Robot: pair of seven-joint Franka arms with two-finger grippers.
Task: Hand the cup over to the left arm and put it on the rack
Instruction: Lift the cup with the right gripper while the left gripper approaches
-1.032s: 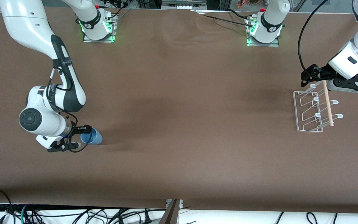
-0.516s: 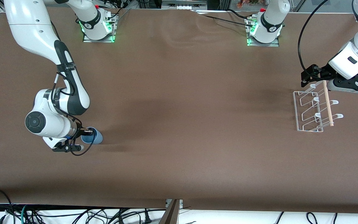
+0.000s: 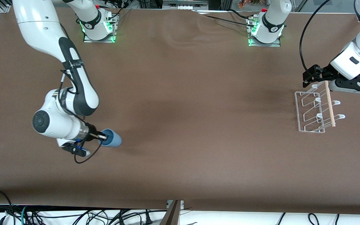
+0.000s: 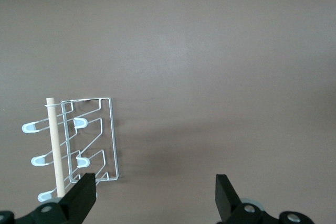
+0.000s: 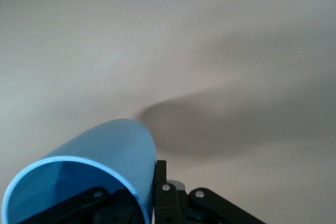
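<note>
Already the right end effector is clamped on the rim of the cup, one finger inside and one outside, carrying it tipped on its side above the worktop, well apart from the rack, toward the right arm's end. Over the rack hangs the left end effector, jaws spread wide and empty, waiting. So the pickup looks done. What remains, by my reading, is most of the job: bringing the cup toward the rack, handing it to the left arm, and hanging it on a hook.
</note>
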